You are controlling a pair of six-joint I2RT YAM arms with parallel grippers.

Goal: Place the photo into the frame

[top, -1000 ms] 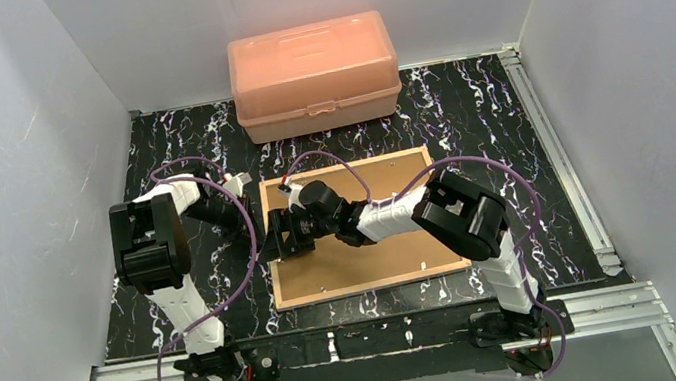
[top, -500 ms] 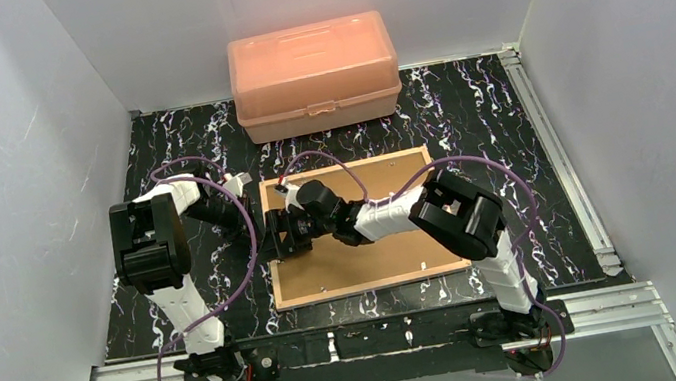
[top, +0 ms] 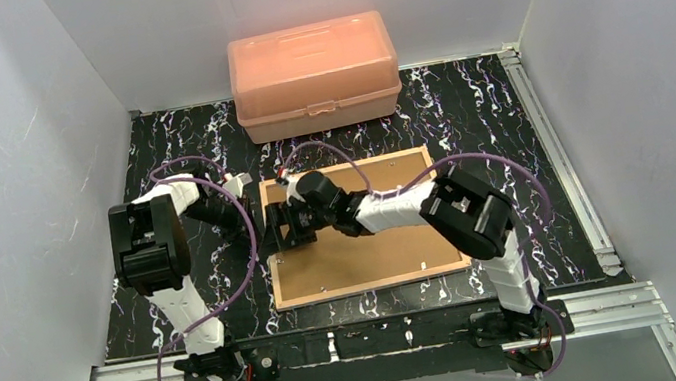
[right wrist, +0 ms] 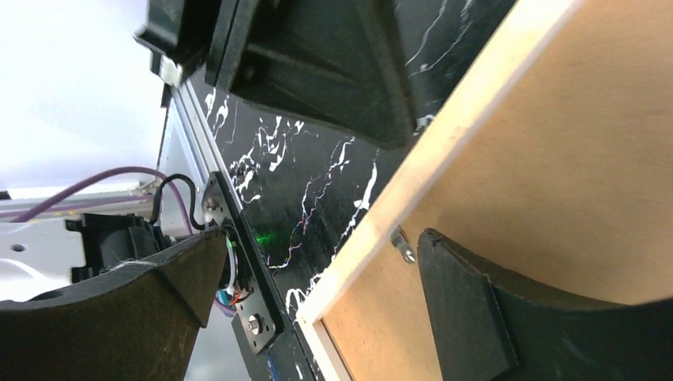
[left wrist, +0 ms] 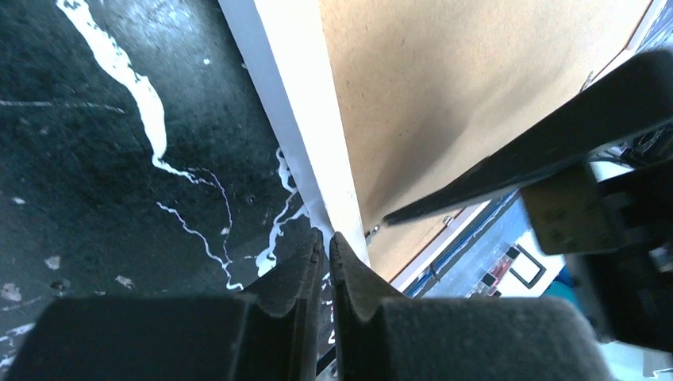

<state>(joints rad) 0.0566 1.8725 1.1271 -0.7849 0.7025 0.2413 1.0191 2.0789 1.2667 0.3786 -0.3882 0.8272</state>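
The frame point(top: 369, 286) lies face down on the table, tan wooden back up, with a brown backing board point(top: 368, 247) inside it. The photo is hidden in every view. My right gripper point(top: 283, 229) is open and straddles the frame's left rail point(right wrist: 444, 135). One finger point(right wrist: 143, 302) is outside the rail and the other finger point(right wrist: 476, 309) is over the board, beside a small metal tab point(right wrist: 403, 244). My left gripper point(left wrist: 325, 236) is shut, its tips at the white outer edge of the left rail point(left wrist: 294, 119). It sits just left of the frame in the top view point(top: 255, 235).
An orange plastic box point(top: 314, 73) stands shut at the back of the table. White walls close in the left, right and back sides. Metal rails point(top: 562, 157) run along the table's right and near edges. My two grippers are close together at the frame's left rail.
My right gripper has shifted slightly toward the far end of the left rail, and its forearm has swung a little farther back. The left arm and the frame have not visibly moved.
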